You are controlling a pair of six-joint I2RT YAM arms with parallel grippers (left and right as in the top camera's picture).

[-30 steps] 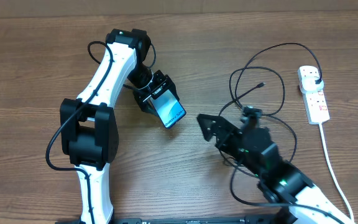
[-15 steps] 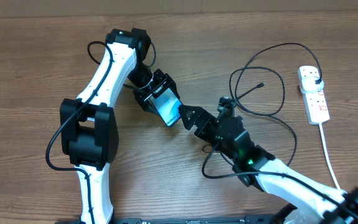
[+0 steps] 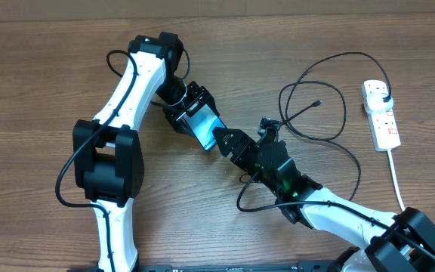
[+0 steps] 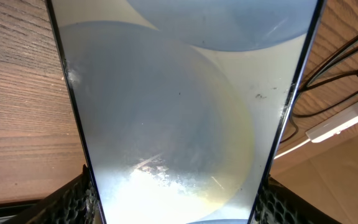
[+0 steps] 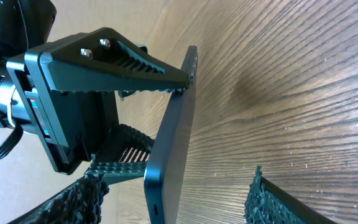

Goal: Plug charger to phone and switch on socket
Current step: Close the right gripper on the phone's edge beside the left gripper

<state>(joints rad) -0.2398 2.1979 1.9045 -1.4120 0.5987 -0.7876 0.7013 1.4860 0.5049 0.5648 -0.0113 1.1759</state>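
Observation:
My left gripper (image 3: 189,112) is shut on the phone (image 3: 205,127) and holds it tilted above the table, cyan screen up. In the left wrist view the phone (image 4: 179,106) fills the frame between the fingers. My right gripper (image 3: 223,140) is open with the phone's lower end between its fingers; in the right wrist view the phone (image 5: 173,143) is edge-on between the jaws (image 5: 176,180), apart from the right finger. The charger cable (image 3: 331,64) lies looped on the table, its connector tip (image 3: 319,102) free and its plug head (image 3: 384,92) in the white socket strip (image 3: 384,125).
The strip's thick white cord (image 3: 402,196) runs toward the front right edge. Black cable loops lie around and under my right arm (image 3: 331,208). The left arm (image 3: 119,113) spans the left half of the wooden table (image 3: 36,83).
My right gripper has moved left and down to the phone, and its open jaws now straddle the phone's lower end. The left gripper and phone have hardly moved.

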